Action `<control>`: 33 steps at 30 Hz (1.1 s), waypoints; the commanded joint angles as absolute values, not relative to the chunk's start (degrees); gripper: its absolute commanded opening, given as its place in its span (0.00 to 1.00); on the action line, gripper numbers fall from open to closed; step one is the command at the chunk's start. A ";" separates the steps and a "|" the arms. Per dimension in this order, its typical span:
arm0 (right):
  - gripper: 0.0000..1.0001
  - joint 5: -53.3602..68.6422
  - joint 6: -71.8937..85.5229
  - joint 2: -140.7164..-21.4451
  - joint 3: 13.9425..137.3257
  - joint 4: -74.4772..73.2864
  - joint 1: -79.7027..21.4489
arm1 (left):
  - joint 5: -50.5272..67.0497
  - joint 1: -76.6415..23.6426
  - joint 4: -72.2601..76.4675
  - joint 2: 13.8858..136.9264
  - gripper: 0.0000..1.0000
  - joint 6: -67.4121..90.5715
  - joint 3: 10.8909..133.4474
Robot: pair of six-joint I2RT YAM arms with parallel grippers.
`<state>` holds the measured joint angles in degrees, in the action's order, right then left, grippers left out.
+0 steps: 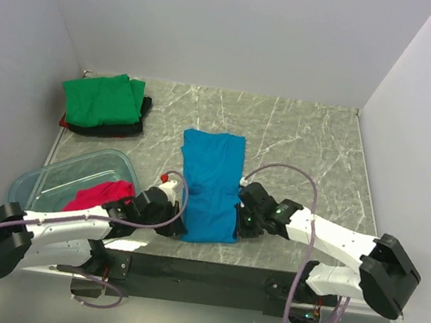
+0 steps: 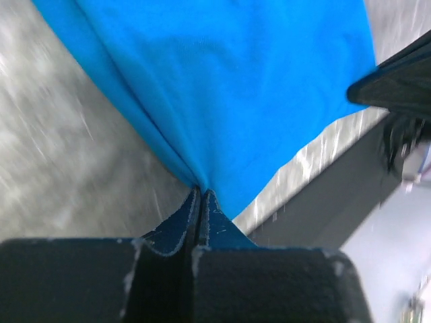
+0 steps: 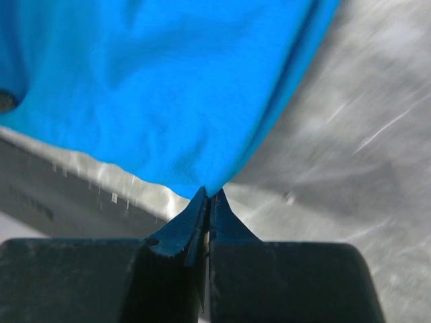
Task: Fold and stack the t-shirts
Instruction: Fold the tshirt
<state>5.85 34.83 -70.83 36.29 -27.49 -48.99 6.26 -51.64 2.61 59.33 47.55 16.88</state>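
Note:
A bright blue t-shirt (image 1: 210, 185) lies as a long folded strip down the middle of the table. My left gripper (image 1: 179, 227) is shut on its near left corner, and the left wrist view shows the blue cloth (image 2: 229, 87) pinched between the closed tips (image 2: 202, 195). My right gripper (image 1: 237, 222) is shut on the near right corner, the blue cloth (image 3: 155, 87) caught at its tips (image 3: 209, 195). A folded green t-shirt (image 1: 102, 99) rests on a black one (image 1: 116, 129) at the far left. A magenta-red t-shirt (image 1: 100, 195) sits in the clear bin.
The clear plastic bin (image 1: 56, 179) stands at the near left beside my left arm. A black strip (image 1: 200, 270) runs along the table's near edge. White walls close in the table on three sides.

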 commanded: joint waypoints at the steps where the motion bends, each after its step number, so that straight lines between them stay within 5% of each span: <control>1: 0.00 8.70 33.84 -67.68 37.61 -33.48 -52.28 | 10.55 -53.52 -3.77 57.22 0.01 45.71 17.75; 23: 0.00 18.02 33.49 -55.55 44.73 -50.71 -59.68 | 26.63 -61.35 -11.16 42.64 0.01 54.05 21.00; 33: 0.00 8.09 33.58 -55.28 53.52 -53.53 -59.59 | 14.52 -61.35 -13.36 36.21 0.01 57.56 25.14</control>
<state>13.06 34.00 -55.42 49.32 -52.58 -59.29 20.23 -61.12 -13.67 37.56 55.22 23.40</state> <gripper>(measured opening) 0.011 0.013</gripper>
